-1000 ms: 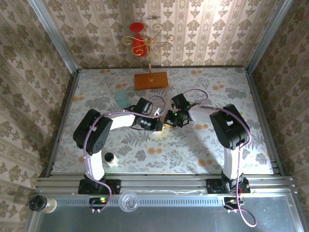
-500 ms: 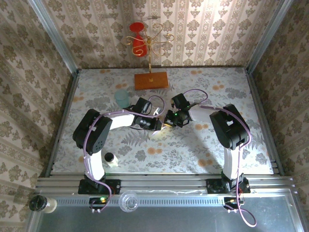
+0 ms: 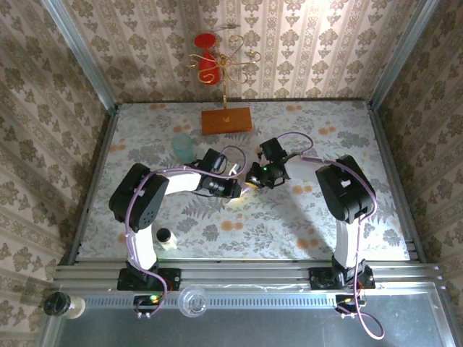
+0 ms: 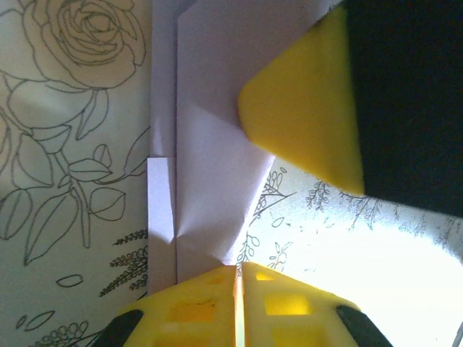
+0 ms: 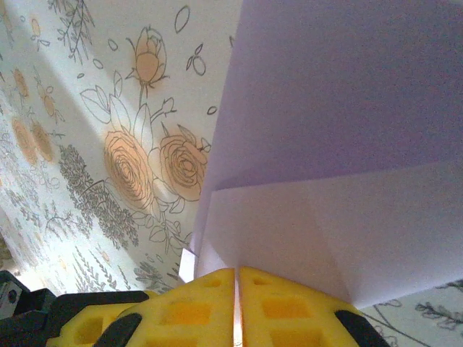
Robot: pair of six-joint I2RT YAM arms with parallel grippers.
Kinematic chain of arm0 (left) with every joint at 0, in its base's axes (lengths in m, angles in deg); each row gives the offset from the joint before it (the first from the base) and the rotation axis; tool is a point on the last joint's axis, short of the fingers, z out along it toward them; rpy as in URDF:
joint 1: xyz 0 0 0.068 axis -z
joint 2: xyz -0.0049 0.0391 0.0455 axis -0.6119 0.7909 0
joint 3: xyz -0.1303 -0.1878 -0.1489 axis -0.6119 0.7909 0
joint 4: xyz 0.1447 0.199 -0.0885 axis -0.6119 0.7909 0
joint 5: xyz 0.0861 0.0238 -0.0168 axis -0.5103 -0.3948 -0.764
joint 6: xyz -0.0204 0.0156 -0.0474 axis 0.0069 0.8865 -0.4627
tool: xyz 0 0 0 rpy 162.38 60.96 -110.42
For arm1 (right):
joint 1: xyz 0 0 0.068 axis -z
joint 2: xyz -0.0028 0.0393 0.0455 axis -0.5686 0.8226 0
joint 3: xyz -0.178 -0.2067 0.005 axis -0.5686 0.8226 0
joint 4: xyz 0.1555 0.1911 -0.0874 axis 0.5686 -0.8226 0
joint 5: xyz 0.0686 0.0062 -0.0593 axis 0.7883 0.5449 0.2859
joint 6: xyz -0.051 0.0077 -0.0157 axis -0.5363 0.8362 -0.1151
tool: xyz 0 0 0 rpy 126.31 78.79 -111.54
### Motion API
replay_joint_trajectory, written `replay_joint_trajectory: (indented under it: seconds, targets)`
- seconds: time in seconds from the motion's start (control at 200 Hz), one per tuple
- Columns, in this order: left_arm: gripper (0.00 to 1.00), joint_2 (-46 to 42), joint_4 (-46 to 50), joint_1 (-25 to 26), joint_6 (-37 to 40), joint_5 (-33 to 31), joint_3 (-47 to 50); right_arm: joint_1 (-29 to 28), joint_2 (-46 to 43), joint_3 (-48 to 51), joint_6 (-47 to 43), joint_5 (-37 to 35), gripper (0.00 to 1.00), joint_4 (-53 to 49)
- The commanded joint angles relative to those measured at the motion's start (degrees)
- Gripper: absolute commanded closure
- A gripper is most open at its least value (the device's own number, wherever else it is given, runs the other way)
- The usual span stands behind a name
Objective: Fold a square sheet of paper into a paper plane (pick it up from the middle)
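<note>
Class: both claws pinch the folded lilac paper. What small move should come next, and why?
Likely hold the lilac paper and press its fold flat. The left claw and right claw are both shut on it. It shows diagonal folds and seems to lie on the floral table, so the crease probably needs firming.

folded paper plain pale lilac. right gripper yellow (left gripper same yellow, obviously). tablecloth pale with orange roses, grey-green ferns. board orange-brown, cup pale teal. far red thing on gold stand. wallpaper beige damask in stripes. arms black and white, cables purple.
</note>
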Motion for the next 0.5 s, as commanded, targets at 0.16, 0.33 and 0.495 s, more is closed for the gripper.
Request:
replay_joint_trajectory:
  seconds: [0.16,0.33,0.495]
  targets:
    - [0.88,-0.1,-1.0,-1.3,-2.5,-0.1,1.7,2.2,-3.1,-0.8,-3.1,-0.7,0.87,0.3]
    - [0.88,0.1,-1.4,-1.4,-3.0,0.6,1.8,2.6,-1.3,-2.3,-4.8,-1.8,0.86,-1.8]
    - [0.88,-0.3,-1.4,-1.4,-3.1,1.0,1.5,2.7,0.2,-4.2,-5.9,-2.2,0.86,-3.0]
